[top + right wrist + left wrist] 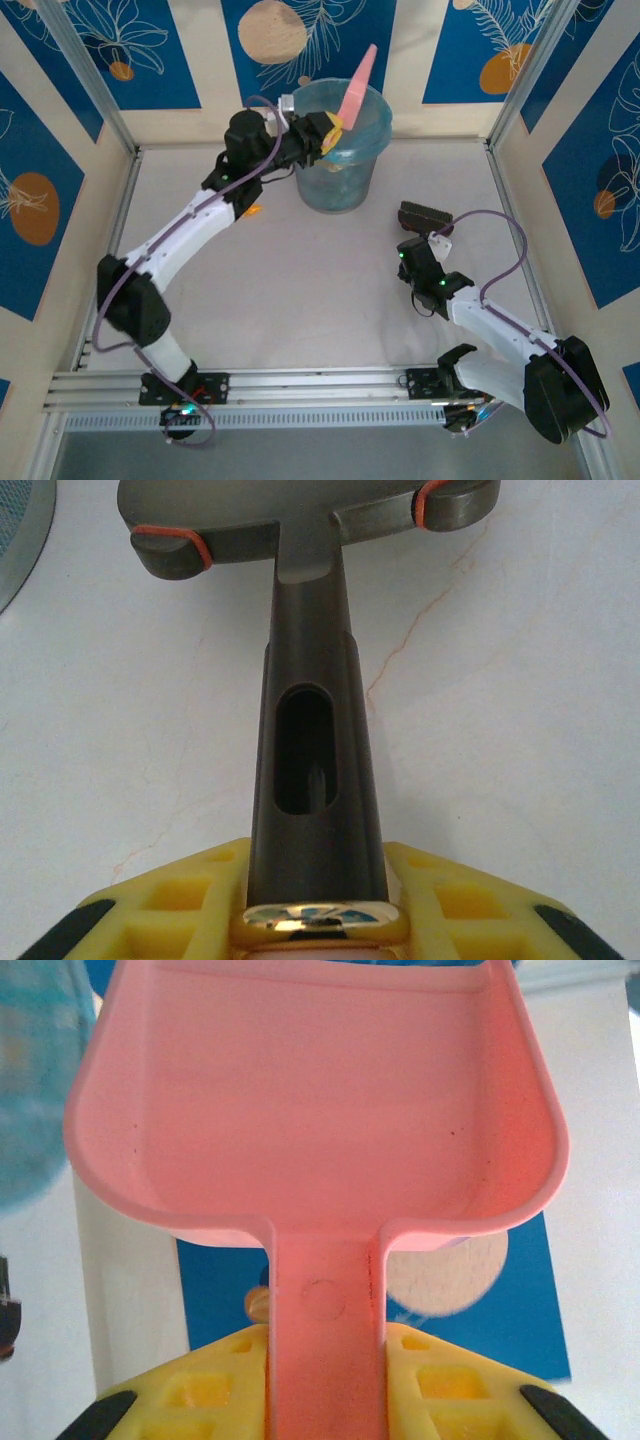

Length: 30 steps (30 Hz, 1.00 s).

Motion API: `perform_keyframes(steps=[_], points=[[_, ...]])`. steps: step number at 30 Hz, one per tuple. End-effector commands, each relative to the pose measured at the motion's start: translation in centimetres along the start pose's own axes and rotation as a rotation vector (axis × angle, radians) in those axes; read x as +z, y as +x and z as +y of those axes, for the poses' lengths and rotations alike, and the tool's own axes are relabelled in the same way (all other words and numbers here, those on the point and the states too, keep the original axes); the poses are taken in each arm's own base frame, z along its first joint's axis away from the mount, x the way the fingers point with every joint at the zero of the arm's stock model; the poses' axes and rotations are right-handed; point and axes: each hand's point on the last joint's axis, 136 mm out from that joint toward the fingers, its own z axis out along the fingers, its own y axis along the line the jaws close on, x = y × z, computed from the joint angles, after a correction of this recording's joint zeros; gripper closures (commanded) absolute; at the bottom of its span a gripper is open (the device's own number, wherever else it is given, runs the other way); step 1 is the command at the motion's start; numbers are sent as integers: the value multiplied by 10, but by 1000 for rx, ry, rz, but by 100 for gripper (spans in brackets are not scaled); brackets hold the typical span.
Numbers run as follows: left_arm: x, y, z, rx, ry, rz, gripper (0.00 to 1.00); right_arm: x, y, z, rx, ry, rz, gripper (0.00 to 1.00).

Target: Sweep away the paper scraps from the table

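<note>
My left gripper is shut on the handle of the pink dustpan. It holds the pan tipped steeply upward over the translucent blue bin at the back of the table. The pan's inside looks bare. My right gripper is shut on the dark brush handle, and the brush head rests low over the table on the right. What looks like one small orange paper scrap lies beside my left forearm; the other scraps are hidden.
Aluminium rails edge the table at the front and sides, and blue-and-cream patterned walls close in behind. The bin's base shows at the far left of the right wrist view.
</note>
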Motion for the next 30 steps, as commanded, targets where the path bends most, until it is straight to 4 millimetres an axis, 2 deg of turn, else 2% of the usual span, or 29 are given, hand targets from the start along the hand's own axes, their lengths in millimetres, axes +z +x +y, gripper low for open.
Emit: perform_keyframes(steps=[1,2,5,10,11,13,16,18,21,25,28,30], points=[[-29,42,-22,193,31,39,100,-6,-22,12,16,-29,-64,100],[-38,53,-15,220,5,41,100,-6,-22,12,16,-31,-63,100],[-68,86,25,320,-137,56,100,-7,-22,13,15,-39,-62,100],[-141,130,107,534,-468,136,100,-11,-20,15,19,-59,-52,100],[-155,135,122,567,-523,151,100,-11,-19,16,23,-67,-44,100],[-191,143,164,619,-669,155,100,-14,-15,18,27,-91,-27,100],[-235,147,217,662,-849,160,100,-17,-13,23,30,-129,-25,100],[-256,149,243,682,-928,171,100,-18,-13,21,26,-124,-33,100],[-274,152,275,699,-1006,190,100,-18,-13,14,39,-92,-32,100],[-281,158,296,734,-1058,264,100,-29,-7,24,95,-143,54,100],[-289,158,307,768,-1099,291,100,-43,9,39,141,-189,212,100],[-291,158,310,774,-1103,289,100,-56,25,36,147,-147,303,100]])
